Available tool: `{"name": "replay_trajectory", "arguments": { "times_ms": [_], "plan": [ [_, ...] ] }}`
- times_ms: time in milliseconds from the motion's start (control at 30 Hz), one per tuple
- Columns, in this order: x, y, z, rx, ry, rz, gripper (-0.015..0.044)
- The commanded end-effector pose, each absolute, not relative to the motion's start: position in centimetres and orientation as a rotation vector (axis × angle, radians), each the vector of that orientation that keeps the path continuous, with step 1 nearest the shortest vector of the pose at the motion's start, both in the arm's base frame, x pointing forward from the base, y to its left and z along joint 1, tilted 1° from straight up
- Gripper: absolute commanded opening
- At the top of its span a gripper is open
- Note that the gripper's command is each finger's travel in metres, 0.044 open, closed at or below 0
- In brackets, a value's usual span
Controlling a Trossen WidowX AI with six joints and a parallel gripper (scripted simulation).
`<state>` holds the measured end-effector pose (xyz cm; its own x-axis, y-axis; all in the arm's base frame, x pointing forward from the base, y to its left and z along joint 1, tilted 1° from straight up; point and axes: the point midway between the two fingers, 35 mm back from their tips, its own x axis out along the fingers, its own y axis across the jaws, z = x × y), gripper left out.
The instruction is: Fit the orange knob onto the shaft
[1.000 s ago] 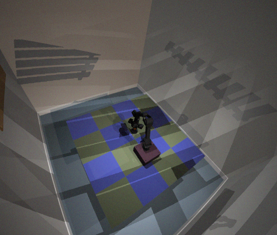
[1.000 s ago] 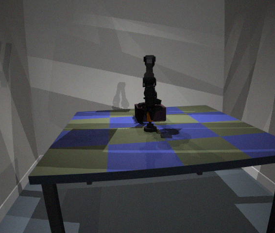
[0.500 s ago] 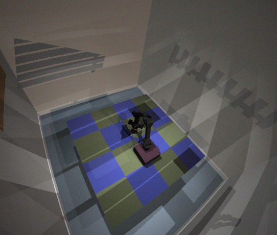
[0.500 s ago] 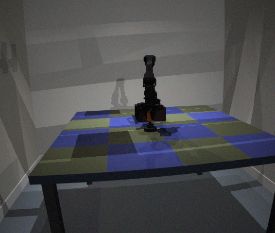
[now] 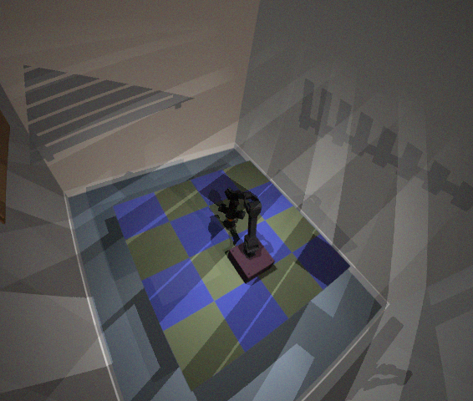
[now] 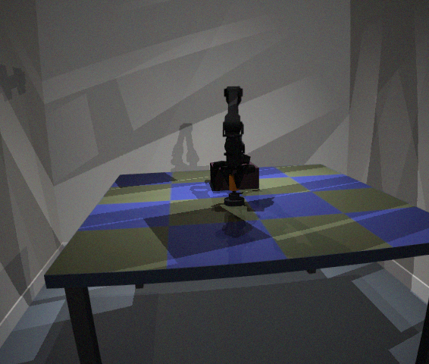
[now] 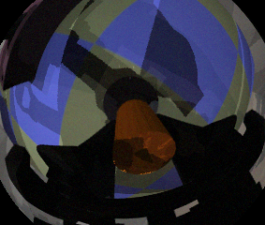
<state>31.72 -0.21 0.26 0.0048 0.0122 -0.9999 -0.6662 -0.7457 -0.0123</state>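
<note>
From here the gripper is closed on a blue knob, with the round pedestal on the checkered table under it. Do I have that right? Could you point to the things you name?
Not quite: the knob point(image 6: 231, 183) point(image 7: 143, 136) is orange, as the wrist view shows. The rest stands: the gripper point(image 7: 136, 120) is closed on it, and the round pedestal point(image 6: 233, 202) point(image 7: 118, 96) is on the checkered table point(image 6: 207, 250) under it.

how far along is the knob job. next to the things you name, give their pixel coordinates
Picked up already: the orange knob point(image 6: 231, 183) point(image 7: 143, 136) is held in the gripper point(image 6: 232, 182) point(image 7: 136, 120). In hand: it is above the round pedestal point(image 6: 233, 202) point(image 7: 132, 89), with dark parts showing beneath it in the outside view. Left: line up the flat sides, push the knob fully down, let go.
</note>
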Motion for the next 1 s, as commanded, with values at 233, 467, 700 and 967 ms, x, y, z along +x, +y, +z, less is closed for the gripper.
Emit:
{"name": "replay_trajectory", "arguments": {
  "times_ms": [233,467,700,967],
  "plan": [
    [31.81,-0.26,0.18,-1.803,0.669,1.789,0.0],
    [31.68,-0.27,0.59,-1.803,0.669,1.789,0.0],
    [31.45,-0.25,0.72,-1.884,0.568,1.868,0.0],
    [31.54,-0.24,0.45,-1.937,0.496,1.92,0.0]
  ]
}}
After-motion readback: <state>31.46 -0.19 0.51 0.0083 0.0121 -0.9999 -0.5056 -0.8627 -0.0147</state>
